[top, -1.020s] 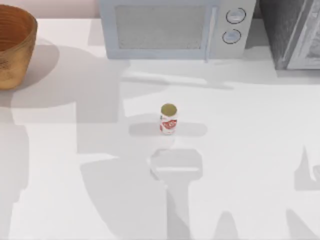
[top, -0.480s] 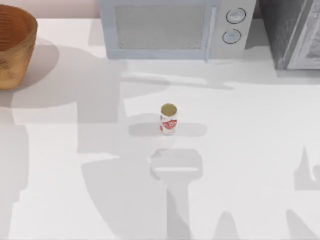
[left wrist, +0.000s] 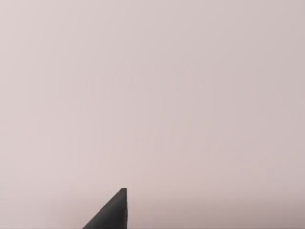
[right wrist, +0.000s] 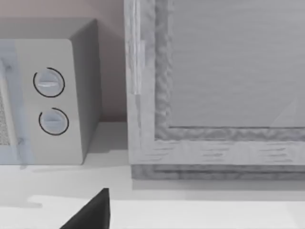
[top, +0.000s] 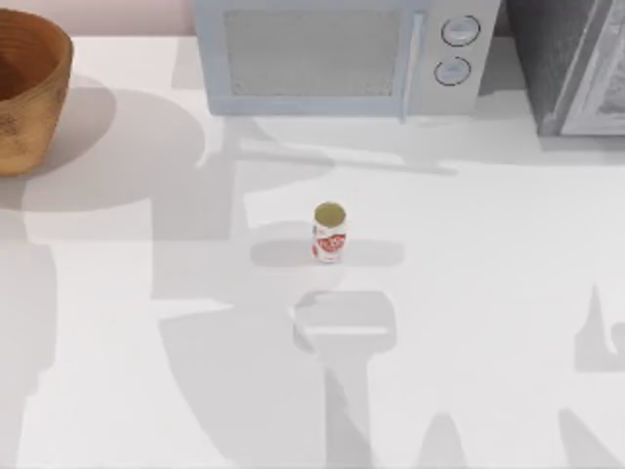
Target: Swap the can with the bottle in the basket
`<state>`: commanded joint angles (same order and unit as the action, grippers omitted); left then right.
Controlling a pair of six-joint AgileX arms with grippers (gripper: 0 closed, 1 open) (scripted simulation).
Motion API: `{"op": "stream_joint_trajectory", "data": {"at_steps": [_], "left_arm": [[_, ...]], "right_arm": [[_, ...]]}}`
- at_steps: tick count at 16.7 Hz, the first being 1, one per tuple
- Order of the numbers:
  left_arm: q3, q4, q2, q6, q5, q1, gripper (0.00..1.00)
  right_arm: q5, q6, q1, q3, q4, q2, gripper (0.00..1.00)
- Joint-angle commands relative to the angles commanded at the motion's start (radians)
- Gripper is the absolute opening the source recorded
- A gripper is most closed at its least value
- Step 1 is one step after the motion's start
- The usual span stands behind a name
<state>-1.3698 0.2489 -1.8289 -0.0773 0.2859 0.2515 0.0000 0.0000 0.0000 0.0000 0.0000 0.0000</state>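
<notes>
Standing upright near the middle of the table [top: 488,322], the can [top: 329,233] looks small, stiff and light, with smooth sides likely to slip; a grip across its labelled midsection seems safest. Well apart, at the table's far left corner, sits the basket [top: 29,93]; whether it holds a bottle I cannot tell. Behind stands a microwave [top: 342,54]. Whether either arm's gripper is apart or together I cannot tell.

The can [top: 329,234] carries a red label with white lettering across it, too small to read. The microwave [top: 342,54] has two round dials with no numbers or marks legible. No other text, brand or sign can be read.
</notes>
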Motion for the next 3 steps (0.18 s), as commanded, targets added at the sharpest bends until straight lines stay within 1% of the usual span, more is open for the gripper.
{"op": "stream_joint_trajectory", "data": {"at_steps": [3], "left_arm": [[0.0,0.0,0.0,0.0,0.0,0.0,1.0]], "right_arm": [[0.0,0.0,0.0,0.0,0.0,0.0,1.0]]}}
